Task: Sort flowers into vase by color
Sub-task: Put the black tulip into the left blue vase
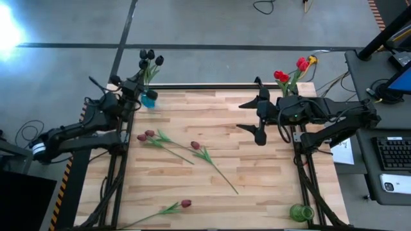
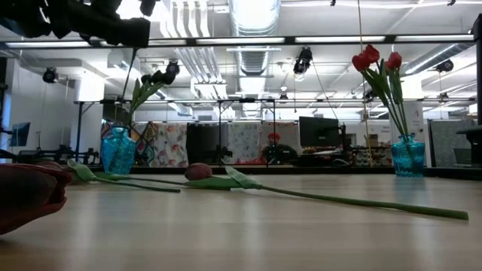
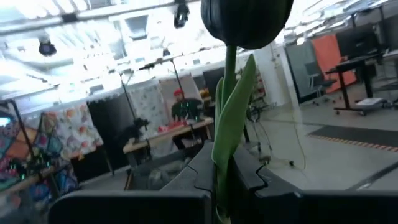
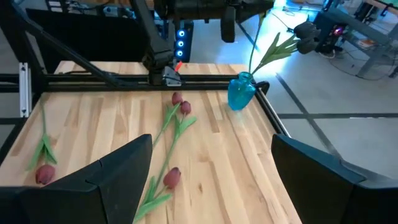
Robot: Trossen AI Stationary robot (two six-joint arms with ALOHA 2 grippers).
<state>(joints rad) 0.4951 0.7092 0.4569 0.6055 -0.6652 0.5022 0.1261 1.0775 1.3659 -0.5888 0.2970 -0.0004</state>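
Observation:
My left gripper [image 1: 136, 85] is at the far left corner, above the blue vase [image 1: 149, 100], and is shut on a black tulip [image 3: 245, 22]. Other black tulips [image 1: 149, 56] stand in that vase. Red tulips [image 1: 292, 67] stand in a second blue vase [image 2: 407, 156] at the far right corner. Several maroon tulips lie flat on the table: two [image 1: 145, 136] left of centre, one [image 1: 196, 145] in the middle and one [image 1: 185, 203] near the front edge. My right gripper [image 1: 259, 119] hovers open over the table's right side. My left gripper pinches the black tulip's green stem and leaf [image 3: 225, 155] between its two fingers [image 3: 186, 180], a short way below the head. The head stands upright beyond the fingertips. In the low view the thin stem [image 2: 135, 75] runs down from the gripper toward the blue vase [image 2: 118, 150].
A green vase [image 1: 300, 212] stands at the near right corner. The wooden table [image 1: 257, 192] has bare room on its right half and along the near edge. A keyboard and papers lie on a desk [image 1: 392, 151] to the right of the table.

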